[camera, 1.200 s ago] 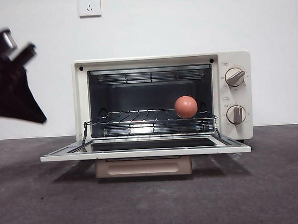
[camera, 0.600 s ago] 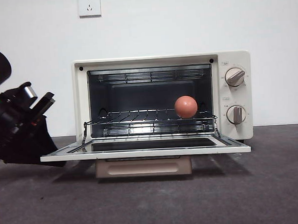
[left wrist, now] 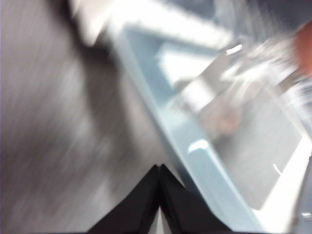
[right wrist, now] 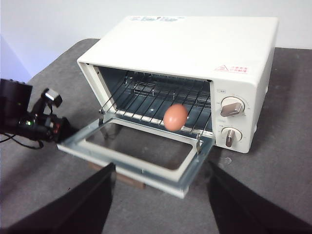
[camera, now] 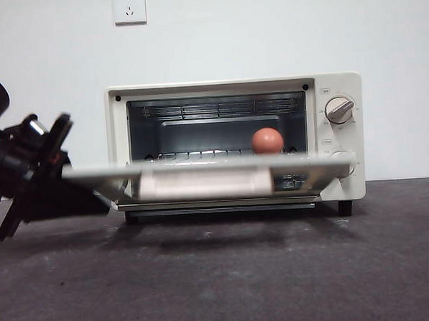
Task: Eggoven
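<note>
The cream toaster oven (camera: 350, 135) stands mid-table with its door (camera: 308, 168) partly raised and the tan bar handle (camera: 201, 183) facing me. The reddish-brown egg (camera: 267, 140) rests on the wire rack inside, toward the knob side; it also shows in the right wrist view (right wrist: 175, 117). My left gripper (camera: 94, 199) is shut and empty, at the door's left corner, its tip just under the edge. Its wrist view is blurred, with the jaws (left wrist: 158, 168) meeting next to the door frame. My right gripper (right wrist: 158, 204) is open and empty, held high in front of the oven (right wrist: 195, 44).
Two knobs (camera: 339, 109) sit on the oven's right panel. A wall socket (camera: 129, 7) is on the white wall behind. The dark table (camera: 221, 282) stretches in front of the oven.
The left gripper came down and in to the door's left corner. The door has risen from lying flat open to partly raised. The egg has stayed on the rack.
</note>
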`<act>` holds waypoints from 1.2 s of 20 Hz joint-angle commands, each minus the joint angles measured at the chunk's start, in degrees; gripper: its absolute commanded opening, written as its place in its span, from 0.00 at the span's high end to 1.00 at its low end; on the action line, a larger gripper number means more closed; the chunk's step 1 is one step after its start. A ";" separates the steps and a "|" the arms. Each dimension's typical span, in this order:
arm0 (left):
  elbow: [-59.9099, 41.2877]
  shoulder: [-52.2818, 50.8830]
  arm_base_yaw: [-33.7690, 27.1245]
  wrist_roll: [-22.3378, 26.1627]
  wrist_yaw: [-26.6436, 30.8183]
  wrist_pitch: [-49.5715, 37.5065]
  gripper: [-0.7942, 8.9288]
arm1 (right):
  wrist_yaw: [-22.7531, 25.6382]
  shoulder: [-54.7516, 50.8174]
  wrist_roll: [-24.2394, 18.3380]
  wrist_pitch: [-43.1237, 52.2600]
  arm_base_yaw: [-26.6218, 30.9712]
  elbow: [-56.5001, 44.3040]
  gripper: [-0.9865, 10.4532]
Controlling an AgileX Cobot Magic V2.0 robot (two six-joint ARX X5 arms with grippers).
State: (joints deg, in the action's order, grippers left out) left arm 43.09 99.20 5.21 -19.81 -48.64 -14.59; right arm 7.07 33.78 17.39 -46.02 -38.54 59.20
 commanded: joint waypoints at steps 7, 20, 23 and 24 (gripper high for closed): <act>2.62 0.57 -0.37 -22.08 -2.78 -28.13 0.91 | 0.09 0.17 0.02 -1.66 -0.44 0.92 0.66; 2.99 -11.19 2.67 -15.91 -1.68 -15.37 0.91 | 0.00 0.22 -0.02 -4.26 -0.44 0.92 0.66; 2.99 -18.36 4.87 -8.48 3.63 -3.50 0.91 | 0.00 0.22 -0.04 -4.20 -0.44 0.92 0.66; 2.99 -21.05 5.77 -5.75 6.16 0.87 0.91 | 0.00 0.22 -0.04 -4.22 -0.44 0.90 0.66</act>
State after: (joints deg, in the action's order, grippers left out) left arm 45.52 79.26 10.61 -32.71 -43.90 -17.02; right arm 7.07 33.78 17.39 -50.57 -38.54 59.20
